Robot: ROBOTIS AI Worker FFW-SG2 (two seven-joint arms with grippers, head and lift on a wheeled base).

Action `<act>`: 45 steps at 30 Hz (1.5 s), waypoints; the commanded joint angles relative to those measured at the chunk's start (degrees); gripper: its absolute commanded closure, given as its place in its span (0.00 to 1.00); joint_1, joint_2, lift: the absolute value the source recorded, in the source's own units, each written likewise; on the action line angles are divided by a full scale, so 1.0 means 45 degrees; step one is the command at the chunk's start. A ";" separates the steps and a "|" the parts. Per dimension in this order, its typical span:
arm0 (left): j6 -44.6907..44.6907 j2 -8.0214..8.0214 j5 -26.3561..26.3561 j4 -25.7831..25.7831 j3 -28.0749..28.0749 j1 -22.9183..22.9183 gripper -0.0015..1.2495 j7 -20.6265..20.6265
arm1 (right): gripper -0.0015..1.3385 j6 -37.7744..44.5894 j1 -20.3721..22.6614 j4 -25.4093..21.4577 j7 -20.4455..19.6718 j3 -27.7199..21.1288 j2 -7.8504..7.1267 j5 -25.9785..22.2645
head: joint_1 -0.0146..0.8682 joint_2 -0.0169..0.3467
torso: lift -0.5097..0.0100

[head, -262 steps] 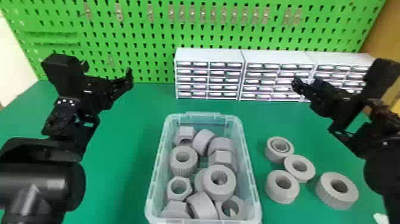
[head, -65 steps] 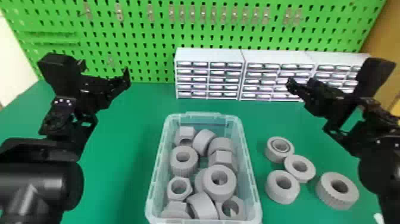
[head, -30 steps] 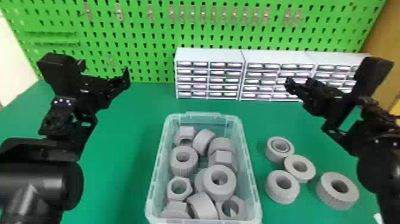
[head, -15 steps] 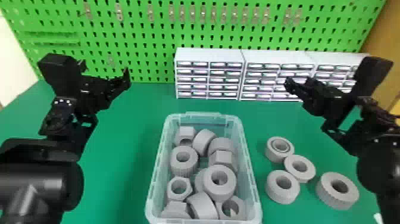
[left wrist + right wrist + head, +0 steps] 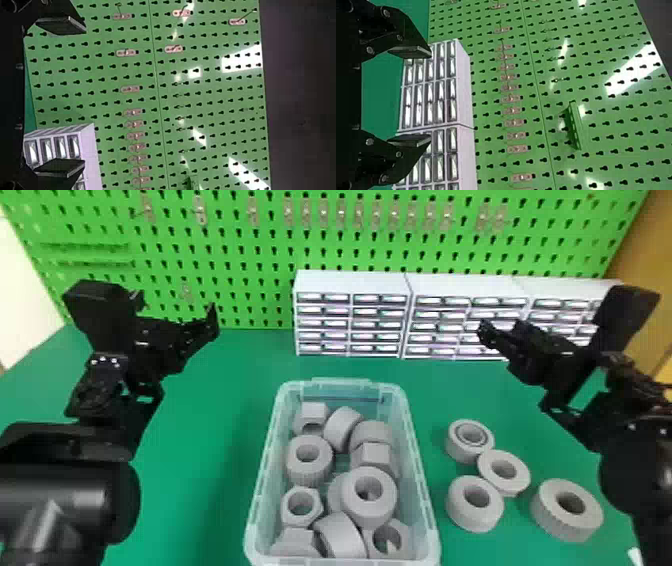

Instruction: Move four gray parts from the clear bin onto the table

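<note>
Four gray parts [image 5: 475, 522] sit out on the tabletop [image 5: 210, 440], off the right edge of the clear bin [image 5: 424, 485], so the count looks met, and the next move should simply be keeping clear! Left hand [image 5: 84, 96] and right hand [image 5: 430, 95], both wide and empty, hang toward the tabletop's far edge; since the earliest frame, the right one's edged inward, parts unmoved.

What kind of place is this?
Likely a workshop or robot test bench: green perforated metal pegboard, white multi-drawer plastic cabinets, clear plastic bin of gray nut-shaped and ring-shaped parts.
</note>
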 commanded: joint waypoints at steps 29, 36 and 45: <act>0.0003 0.0009 0.0020 0.0000 -0.0042 0.0000 0.09 -0.0001 | 0.38 0.0020 0.0026 0.0000 0.0001 0.0039 -0.0027 0.0020 | 0.78 0.14 | 0.89; 0.0003 0.0009 0.0020 0.0000 -0.0042 0.0000 0.09 -0.0001 | 0.38 0.0000 0.0045 0.0000 0.0001 0.0039 -0.0027 0.0020 | 0.78 0.14 | 0.89; 0.0003 0.0009 0.0020 0.0000 -0.0042 0.0000 0.09 -0.0001 | 0.38 0.0020 0.0045 0.0000 0.0001 0.0058 -0.0027 0.0020 | 0.78 0.14 | 0.89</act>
